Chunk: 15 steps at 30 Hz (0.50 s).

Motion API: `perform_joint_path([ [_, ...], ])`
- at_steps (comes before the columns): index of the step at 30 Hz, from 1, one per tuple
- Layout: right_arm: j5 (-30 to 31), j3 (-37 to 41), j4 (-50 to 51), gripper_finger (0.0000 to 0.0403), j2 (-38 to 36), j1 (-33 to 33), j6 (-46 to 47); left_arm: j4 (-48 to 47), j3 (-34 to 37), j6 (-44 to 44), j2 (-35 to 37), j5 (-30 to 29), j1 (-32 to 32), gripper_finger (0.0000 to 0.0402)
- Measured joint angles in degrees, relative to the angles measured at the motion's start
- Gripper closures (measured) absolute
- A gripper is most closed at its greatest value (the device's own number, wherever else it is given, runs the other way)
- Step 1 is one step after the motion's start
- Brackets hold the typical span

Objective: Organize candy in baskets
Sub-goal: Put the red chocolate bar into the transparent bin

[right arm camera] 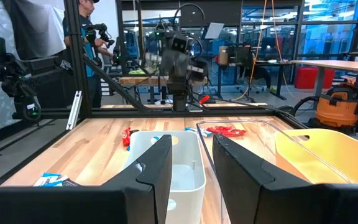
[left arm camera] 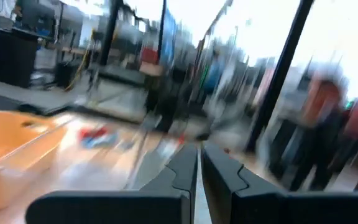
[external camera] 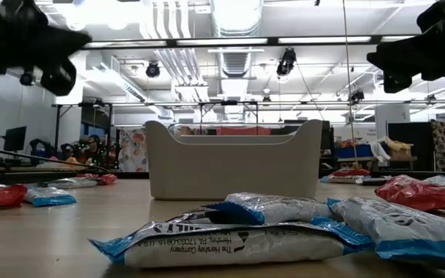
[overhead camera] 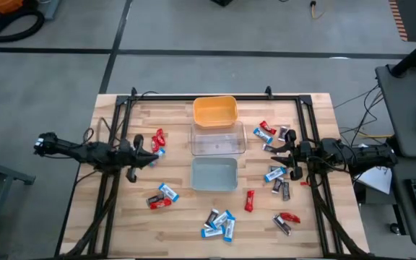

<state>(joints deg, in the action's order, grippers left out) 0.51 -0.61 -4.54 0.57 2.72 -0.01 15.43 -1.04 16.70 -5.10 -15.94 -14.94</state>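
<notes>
Three baskets [overhead camera: 214, 143] in line, all candy [overhead camera: 219, 223] outside

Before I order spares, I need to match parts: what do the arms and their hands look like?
Both arms are dark, jointed and slim, with black cables trailing along them. The left hand and right hand each have two black, angular, blocky fingers with flat inner faces. No markings are visible.
</notes>
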Motion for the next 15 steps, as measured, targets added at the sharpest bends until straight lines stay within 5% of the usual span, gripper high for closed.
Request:
perform_joint_path([
  [9, 2.14, 0.00, -0.25, 0.0294, -0.01, 0.00, 0.26, 12.66, 0.00, 3.77, 0.00, -0.56, 0.00, 0.0396],
  [15, 12.33, 0.00, -0.32, 0.0294, 0.01, 0.00, 15.31, 13.41, 0.00, 3.63, -0.11, -1.60, 0.00, 0.0396],
])
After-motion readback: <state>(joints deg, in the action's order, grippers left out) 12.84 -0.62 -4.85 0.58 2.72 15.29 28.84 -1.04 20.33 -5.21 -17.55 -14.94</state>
